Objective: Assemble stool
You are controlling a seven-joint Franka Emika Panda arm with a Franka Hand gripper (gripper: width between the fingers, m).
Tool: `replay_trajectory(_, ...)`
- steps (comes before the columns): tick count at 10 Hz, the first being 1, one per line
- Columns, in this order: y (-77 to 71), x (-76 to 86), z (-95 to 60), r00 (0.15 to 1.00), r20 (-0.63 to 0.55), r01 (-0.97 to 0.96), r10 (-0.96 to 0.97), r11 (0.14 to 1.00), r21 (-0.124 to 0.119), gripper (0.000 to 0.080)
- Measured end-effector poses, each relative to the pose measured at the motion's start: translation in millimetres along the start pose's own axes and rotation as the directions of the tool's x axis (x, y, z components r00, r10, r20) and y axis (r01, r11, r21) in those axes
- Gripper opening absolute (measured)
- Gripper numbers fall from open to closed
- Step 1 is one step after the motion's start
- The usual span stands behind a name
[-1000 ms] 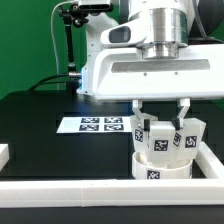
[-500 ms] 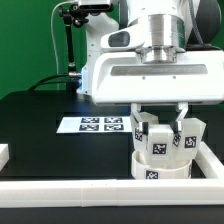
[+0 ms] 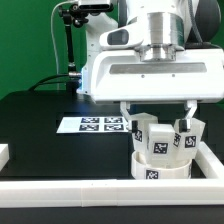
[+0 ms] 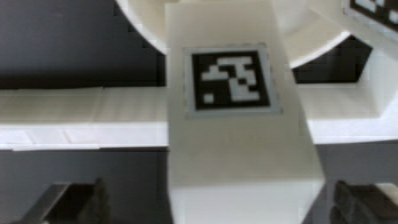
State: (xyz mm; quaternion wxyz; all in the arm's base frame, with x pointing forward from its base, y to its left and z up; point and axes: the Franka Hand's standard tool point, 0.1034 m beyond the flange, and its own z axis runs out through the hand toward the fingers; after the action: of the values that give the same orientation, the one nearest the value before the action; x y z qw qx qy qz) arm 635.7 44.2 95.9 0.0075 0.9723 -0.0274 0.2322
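Gripper (image 3: 157, 117) open, astride tagged leg (image 4: 237, 120) standing on seat (image 3: 160, 165). Only square black-and-white tags, no readable text.

You see bright, even light in the exterior view. The white arm housing (image 3: 150, 75) shines almost too white, and the black table (image 3: 50, 145) stays dark with a soft sheen. Edges look a bit grainy. In the wrist view, the leg (image 4: 237, 120) is close and blurry, and its tag (image 4: 226, 79) looks soft.
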Motion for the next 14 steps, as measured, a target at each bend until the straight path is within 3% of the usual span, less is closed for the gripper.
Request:
replay_trajectory(4, 4.6, 12.1, -18.0, 1.000, 0.016, -0.012, 0.011, 1.000, 0.007, 0.0649)
replay_trajectory(8, 3.7, 8.9, -17.2, 0.998, 0.059, -0.013, 0.012, 1.000, 0.012, 0.0649)
replay_trajectory(12, 6.8, -2.9, -10.3, 0.941, 0.339, -0.031, 0.022, 0.999, 0.022, 0.0649)
replay_trajectory(14, 0.7, -0.6, -10.2, 0.910, 0.414, -0.042, 0.028, 0.999, 0.025, 0.0649)
